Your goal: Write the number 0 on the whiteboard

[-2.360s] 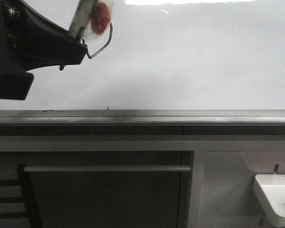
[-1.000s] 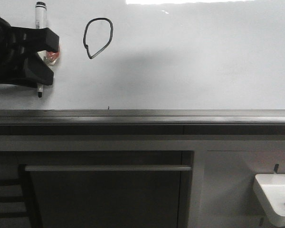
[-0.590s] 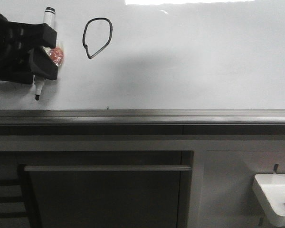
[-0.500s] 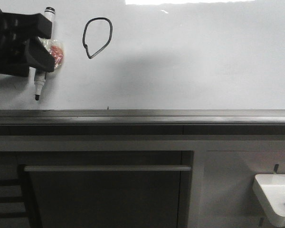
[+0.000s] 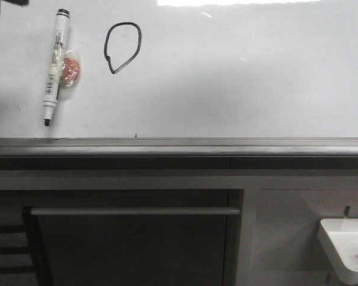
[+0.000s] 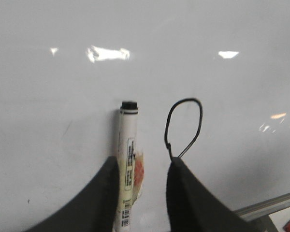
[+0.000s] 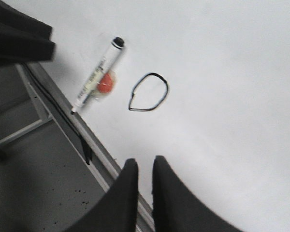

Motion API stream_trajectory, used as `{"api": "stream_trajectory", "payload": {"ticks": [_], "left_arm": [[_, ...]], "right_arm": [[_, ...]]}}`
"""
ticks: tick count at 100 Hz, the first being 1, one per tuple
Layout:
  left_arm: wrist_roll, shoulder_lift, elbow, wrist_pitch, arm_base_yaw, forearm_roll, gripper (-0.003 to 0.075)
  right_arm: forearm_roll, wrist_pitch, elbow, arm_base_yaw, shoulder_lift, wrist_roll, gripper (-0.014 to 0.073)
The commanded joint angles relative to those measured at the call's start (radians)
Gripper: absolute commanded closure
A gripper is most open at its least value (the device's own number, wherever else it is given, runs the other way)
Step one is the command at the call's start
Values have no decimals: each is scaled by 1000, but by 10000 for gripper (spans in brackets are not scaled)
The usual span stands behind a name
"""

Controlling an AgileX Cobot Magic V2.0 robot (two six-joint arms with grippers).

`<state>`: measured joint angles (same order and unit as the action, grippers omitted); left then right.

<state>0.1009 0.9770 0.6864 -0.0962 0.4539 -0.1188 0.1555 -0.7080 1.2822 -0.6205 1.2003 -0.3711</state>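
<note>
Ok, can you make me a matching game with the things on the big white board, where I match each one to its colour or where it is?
Things:
1. thin black hand-drawn number 0
2. white marker pen with a black cap
3. small red-orange blob in clear wrap
4. small white tray

Clues:
A. low down at the far right, off the board
B. lying flat, tip towards the ledge
C. stuck to the pen's side
D. a closed loop, right of the pen

Pairs: 1-D, 2-B, 3-C, 4-A
</note>
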Motion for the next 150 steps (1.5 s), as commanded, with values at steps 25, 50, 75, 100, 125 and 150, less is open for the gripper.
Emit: {"api": "stream_trajectory", "payload": {"ticks": [25, 50, 75, 100, 125, 150], "left_arm": [[4, -326, -39, 91, -3, 104, 741], [4, -564, -208, 122, -3, 214, 741], [4, -693, -320, 126, -3, 228, 741], [4, -693, -323, 126, -3, 228, 741], [4, -693, -323, 126, -3, 228, 741], [4, -693, -332, 129, -3, 228, 741]], "right_arm": [[-11, 321, -348, 46, -405, -1, 649], [-12, 445, -699, 46, -771, -1, 649], [-12, 494, -872, 46, -977, -1, 649], [-12, 490, -879, 46, -997, -1, 650], [-12, 490, -879, 46, -997, -1, 650], [-12, 490, -879, 46, -997, -1, 650]]}}
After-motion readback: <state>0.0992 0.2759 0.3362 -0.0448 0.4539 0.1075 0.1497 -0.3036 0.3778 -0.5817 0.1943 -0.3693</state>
